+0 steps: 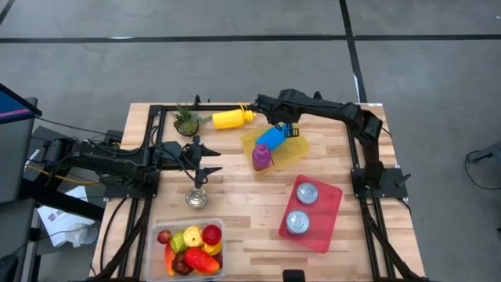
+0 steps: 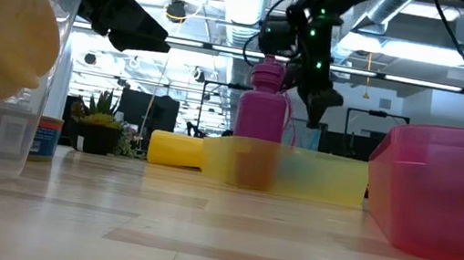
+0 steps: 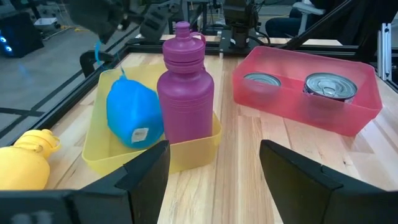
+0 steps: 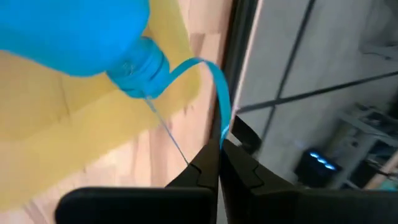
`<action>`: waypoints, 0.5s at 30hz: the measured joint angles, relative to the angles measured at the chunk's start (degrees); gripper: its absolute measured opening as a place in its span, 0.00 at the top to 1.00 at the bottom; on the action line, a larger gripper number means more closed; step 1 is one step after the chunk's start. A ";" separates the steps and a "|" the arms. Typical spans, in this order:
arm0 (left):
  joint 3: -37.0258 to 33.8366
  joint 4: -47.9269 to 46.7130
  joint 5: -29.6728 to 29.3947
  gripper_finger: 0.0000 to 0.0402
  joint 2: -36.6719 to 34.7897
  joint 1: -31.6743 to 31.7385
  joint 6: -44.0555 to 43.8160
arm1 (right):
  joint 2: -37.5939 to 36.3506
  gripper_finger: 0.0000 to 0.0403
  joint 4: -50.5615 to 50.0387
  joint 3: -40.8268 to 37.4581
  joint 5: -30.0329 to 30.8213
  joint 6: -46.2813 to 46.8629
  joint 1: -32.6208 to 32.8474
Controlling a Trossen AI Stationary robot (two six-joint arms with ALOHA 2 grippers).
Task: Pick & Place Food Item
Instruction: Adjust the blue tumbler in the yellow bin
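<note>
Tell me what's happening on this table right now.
The right gripper is over the yellow tray at the far side of the table, its jaws shut on the thin strap of the blue bottle, which lies in the tray. A purple bottle stands upright in the same tray. The left gripper hangs with jaws open, holding nothing, above the table near a small metal can. A yellow bottle lies on the wood.

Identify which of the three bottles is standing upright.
The purple bottle, upright in the yellow tray. The blue bottle lies beside it in the tray; the yellow bottle lies on the table.
</note>
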 joint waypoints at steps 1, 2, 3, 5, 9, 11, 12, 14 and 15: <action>0.00 0.00 -0.02 0.40 0.00 -0.01 0.00 | 0.00 1.00 -1.50 0.83 1.11 0.16 0.65; 0.00 0.00 -0.02 0.40 -0.01 -0.01 0.00 | 0.02 1.00 -2.98 1.78 2.14 0.43 1.26; 0.00 -0.01 -0.02 0.40 0.00 -0.01 0.00 | 0.02 1.00 -4.22 2.81 2.78 0.69 1.82; 0.00 -0.01 -0.06 0.40 -0.01 0.01 0.01 | 0.00 1.00 -6.29 4.63 4.50 1.02 3.00; 0.00 -0.02 -0.24 0.40 0.00 0.00 0.02 | 0.02 1.00 -10.00 7.96 10.09 1.27 5.00; 0.00 -0.03 -0.24 0.40 -0.01 0.01 0.02 | 0.02 1.00 -12.01 9.70 13.03 1.64 5.92; 0.00 -0.03 -0.24 0.40 0.00 0.00 0.03 | 0.02 1.00 -12.94 10.60 13.88 1.98 6.43; 0.00 -0.03 -0.22 0.40 -0.02 -0.01 0.04 | 0.00 1.00 -14.08 12.25 14.85 2.52 7.59; 0.00 -0.03 -0.22 0.40 0.00 -0.01 0.07 | 0.00 1.00 -14.08 12.79 14.81 2.84 8.22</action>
